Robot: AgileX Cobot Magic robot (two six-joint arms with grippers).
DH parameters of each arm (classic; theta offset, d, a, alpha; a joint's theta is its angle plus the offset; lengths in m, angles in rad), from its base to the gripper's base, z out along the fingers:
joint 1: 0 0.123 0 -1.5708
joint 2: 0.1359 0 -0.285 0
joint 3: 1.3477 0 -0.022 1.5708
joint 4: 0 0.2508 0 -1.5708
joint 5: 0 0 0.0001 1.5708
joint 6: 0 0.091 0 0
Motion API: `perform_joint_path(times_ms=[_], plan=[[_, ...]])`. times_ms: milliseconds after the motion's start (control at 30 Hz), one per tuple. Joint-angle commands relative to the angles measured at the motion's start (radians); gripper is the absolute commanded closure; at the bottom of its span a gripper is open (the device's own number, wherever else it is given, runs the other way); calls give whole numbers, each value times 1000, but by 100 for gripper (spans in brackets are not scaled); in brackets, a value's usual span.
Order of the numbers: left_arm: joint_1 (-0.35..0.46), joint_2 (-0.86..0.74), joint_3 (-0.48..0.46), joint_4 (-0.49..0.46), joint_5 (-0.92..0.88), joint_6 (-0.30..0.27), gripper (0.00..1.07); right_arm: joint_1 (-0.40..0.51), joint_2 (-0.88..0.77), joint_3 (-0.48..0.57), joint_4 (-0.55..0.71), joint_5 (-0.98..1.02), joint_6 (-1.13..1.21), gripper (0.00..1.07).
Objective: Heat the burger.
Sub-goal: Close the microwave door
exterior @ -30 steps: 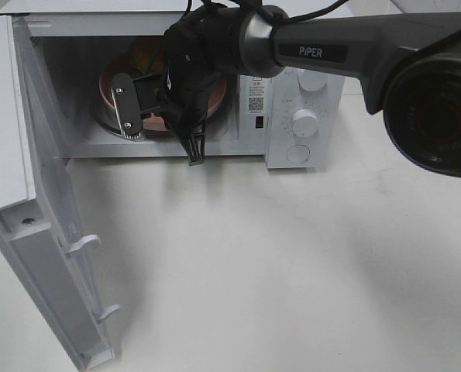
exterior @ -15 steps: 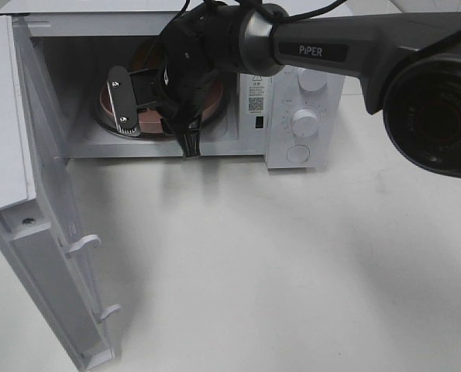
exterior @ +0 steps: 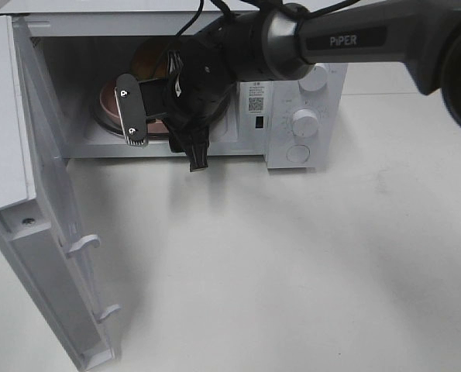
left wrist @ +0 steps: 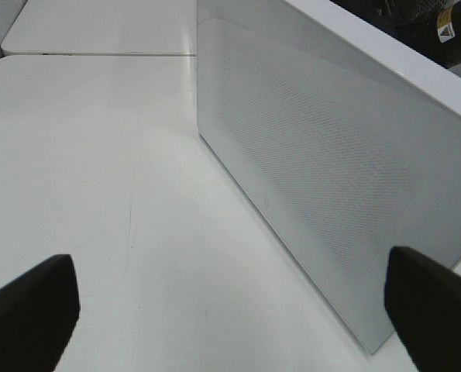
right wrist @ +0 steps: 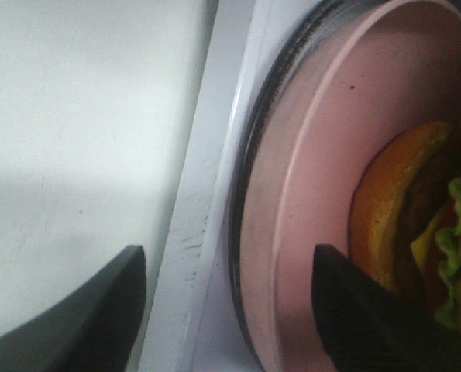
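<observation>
Sitting on pink plate [right wrist: 307, 194] inside microwave [exterior: 304, 116] at eleven o'clock, burger [right wrist: 416, 225], right end effector [right wrist: 226, 267] spread wide, empty, left end effector [left wrist: 230, 267] likewise

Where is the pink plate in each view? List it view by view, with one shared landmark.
Exterior high: plate upper left, inside the microwave, partly hidden.
Left wrist: not in it.
Right wrist: plate close up, under the burger, just inside the sill.
Landmark: the sill, seen in both those views.
</observation>
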Motion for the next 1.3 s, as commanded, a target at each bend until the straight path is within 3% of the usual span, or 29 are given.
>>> perform_joint_path(times_ms=[33, 200, 467, 833, 1300], plan=[[5, -17, 0, -4, 1, -5, 7, 0, -53, 55, -7, -65, 6, 41], [5, -17, 0, -4, 1, -5, 7, 0, -148, 208, -39, -170, 74, 36], [5, -17, 0, -4, 1, -5, 7, 0, -265, 379, -56, -259, 108, 36], [5, -17, 0, -4, 1, -5, 7, 0, -494, 692, -55, -343, 130, 36], [5, -17, 0, -4, 1, -5, 7, 0, -757, 971, -48, -390, 295, 36]])
